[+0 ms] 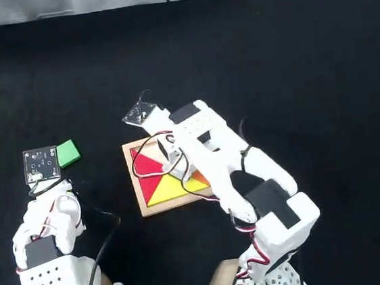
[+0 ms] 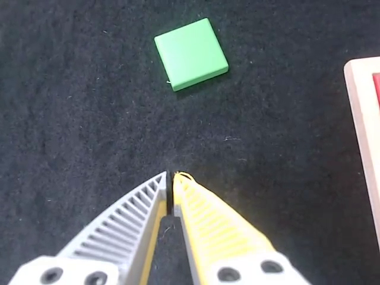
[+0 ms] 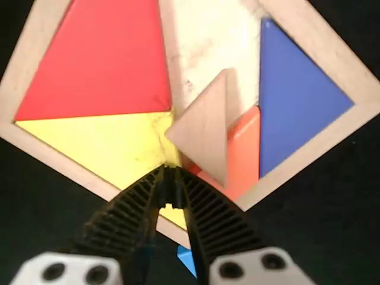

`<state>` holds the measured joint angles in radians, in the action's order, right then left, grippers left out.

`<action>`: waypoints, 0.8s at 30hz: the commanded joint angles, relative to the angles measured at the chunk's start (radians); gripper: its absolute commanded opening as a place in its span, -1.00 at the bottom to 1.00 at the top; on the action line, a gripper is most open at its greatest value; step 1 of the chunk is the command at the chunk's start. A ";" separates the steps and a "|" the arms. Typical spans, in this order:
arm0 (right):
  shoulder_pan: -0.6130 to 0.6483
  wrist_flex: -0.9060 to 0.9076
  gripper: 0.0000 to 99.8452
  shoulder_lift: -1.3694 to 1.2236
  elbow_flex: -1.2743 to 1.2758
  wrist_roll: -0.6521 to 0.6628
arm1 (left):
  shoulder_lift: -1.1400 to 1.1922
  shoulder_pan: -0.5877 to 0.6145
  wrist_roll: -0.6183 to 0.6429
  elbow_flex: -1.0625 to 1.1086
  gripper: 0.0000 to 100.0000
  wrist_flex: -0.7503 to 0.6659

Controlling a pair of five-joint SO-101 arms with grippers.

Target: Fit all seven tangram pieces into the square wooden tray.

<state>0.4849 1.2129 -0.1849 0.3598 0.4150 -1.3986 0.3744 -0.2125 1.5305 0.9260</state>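
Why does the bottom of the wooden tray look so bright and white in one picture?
In the right wrist view, light glares off the bare floor of the tray, turning it nearly white, while the right hand in front looks dark. In the high view, the black table swallows light, so shadows barely show.

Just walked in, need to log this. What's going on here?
A robot is fitting tangram pieces into a square wooden tray. Its right hand, shut and empty, is poised over the yellow triangle. The red triangle, blue triangle and orange piece also lie in the tray; a pale triangle sits askew, partly over the orange piece. The left hand, shut, hovers over the black table near a green square outside the tray.
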 commanded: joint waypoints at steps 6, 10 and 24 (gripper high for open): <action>-0.021 -0.031 -0.98 0.140 -0.056 -0.003 | -0.009 0.007 -0.014 -0.002 -0.94 0.002; -0.021 -0.061 -0.98 0.139 -0.090 -0.003 | -0.009 0.007 -0.014 -0.002 -0.94 0.002; -0.069 -0.038 -0.98 -0.015 -0.127 0.006 | -0.009 0.007 -0.014 -0.002 -0.94 0.000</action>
<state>0.3974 1.1500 -0.2156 0.2862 0.4135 -1.3986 0.3744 -0.2125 1.5305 0.9260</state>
